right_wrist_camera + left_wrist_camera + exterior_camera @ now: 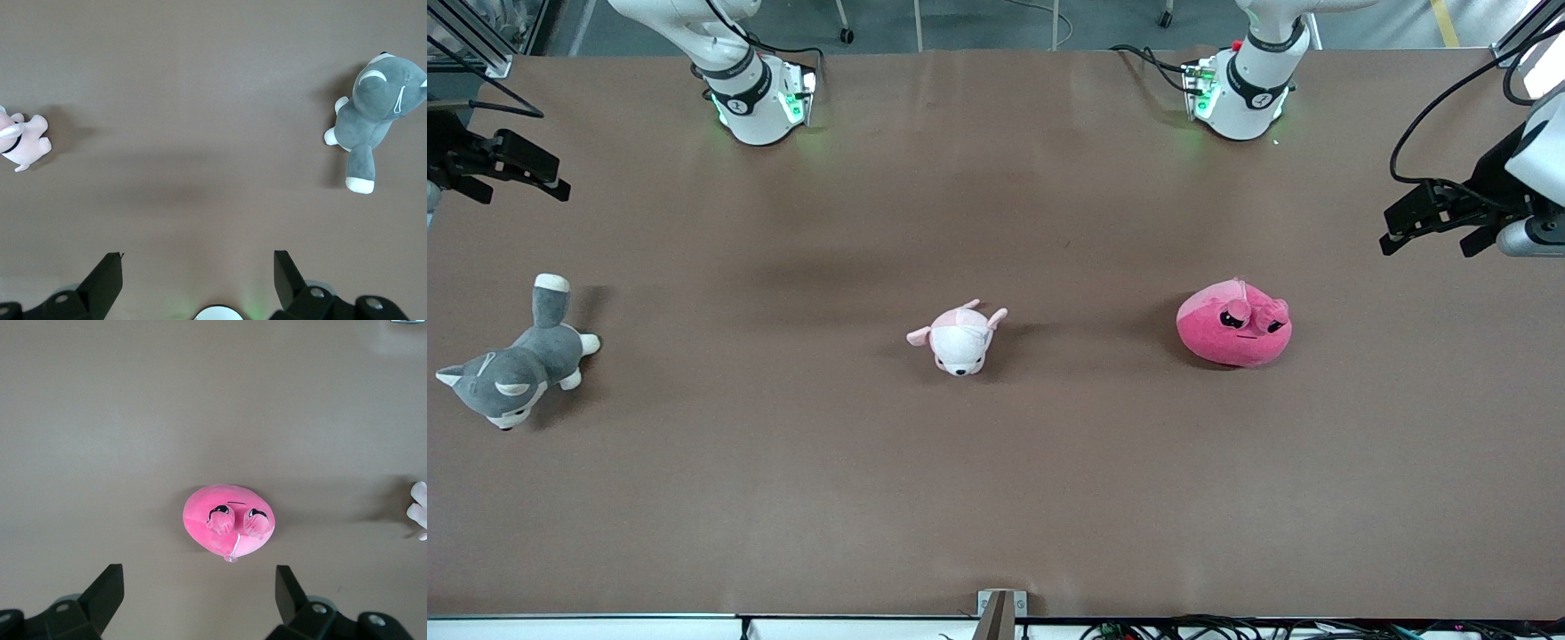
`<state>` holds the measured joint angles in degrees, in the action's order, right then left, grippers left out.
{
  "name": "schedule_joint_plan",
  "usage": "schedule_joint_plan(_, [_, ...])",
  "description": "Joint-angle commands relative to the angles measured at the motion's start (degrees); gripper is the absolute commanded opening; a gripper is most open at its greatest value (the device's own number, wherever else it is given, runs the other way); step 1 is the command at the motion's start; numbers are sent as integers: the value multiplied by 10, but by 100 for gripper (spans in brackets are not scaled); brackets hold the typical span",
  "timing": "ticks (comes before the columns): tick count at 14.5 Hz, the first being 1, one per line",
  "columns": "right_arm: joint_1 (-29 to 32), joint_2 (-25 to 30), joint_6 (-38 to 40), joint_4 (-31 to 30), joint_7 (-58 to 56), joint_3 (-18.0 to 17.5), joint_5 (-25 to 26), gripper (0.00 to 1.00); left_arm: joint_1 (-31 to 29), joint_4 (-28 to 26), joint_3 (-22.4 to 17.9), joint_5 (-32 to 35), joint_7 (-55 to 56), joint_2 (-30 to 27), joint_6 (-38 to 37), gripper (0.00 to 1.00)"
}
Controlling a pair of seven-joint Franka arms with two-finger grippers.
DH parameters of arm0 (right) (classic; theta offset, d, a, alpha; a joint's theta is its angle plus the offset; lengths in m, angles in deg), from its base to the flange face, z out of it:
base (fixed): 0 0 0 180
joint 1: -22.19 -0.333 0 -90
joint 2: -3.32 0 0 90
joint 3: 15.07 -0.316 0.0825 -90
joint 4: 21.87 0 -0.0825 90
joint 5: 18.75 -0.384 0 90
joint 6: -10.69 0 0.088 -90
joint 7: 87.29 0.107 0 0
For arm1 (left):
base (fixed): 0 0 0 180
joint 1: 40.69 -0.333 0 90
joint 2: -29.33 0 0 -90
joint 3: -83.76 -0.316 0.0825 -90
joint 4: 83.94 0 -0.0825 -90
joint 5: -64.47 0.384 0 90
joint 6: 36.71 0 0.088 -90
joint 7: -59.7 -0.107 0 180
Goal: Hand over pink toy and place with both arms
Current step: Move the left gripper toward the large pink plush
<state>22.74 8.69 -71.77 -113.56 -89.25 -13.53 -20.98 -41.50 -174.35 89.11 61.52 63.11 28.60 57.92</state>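
Note:
The pink toy, a hot-pink round plush with droopy black eyes, lies on the brown table toward the left arm's end. It also shows in the left wrist view. My left gripper hangs in the air at the left arm's end of the table, apart from the toy. It is open and empty in its own view. My right gripper hangs at the right arm's end, high over the table. It is open and empty in its own view.
A pale pink-and-white puppy plush lies mid-table and shows in both wrist views. A grey-and-white husky plush lies at the right arm's end. The arm bases stand farthest from the front camera.

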Motion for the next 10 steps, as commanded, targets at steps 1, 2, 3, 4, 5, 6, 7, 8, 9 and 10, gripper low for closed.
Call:
schedule_joint_plan(1, [7, 11, -1, -12, -6, -2, -9, 100, -2, 11, 0, 11, -2, 6, -1, 100])
schedule_joint_plan(2, [6, 11, -1, -12, -6, -2, -9, 100, -3, 12, 0, 11, -2, 6, -1, 100])
schedule_joint_plan(3, [6, 11, -1, -12, -6, -2, -9, 100, -3, 12, 0, 11, 0, 6, -1, 100])
schedule_joint_plan(4, [6, 11, -1, -12, -6, -2, -9, 100, -2, 12, 0, 11, 2, 7, -1, 100])
schedule_joint_plan(5, [6, 11, -2, -12, -6, -2, -9, 100, -2, 13, 0, 11, 2, 18, -1, 100])
schedule_joint_plan(6, [6, 11, -1, -13, -6, -2, -9, 100, -2, 13, 1, 12, 1, 25, -1, 100])
schedule_joint_plan(7, [7, 11, -1, -13, -6, -2, -9, 100, -1, 12, 1, 12, 0, 27, -1, 100])
schedule_joint_plan(8, [7, 11, -2, -12, -6, -2, -9, 100, -2, 13, 1, 12, -1, 38, -1, 100])
schedule_joint_plan(9, [7, 10, -2, -11, -7, -2, -9, 100, -2, 13, 1, 12, -3, 55, -1, 100])
schedule_joint_plan(10, [6, 9, 0, -8, -12, -2, -9, 100, -1, 13, 1, 11, 1, 73, -1, 100])
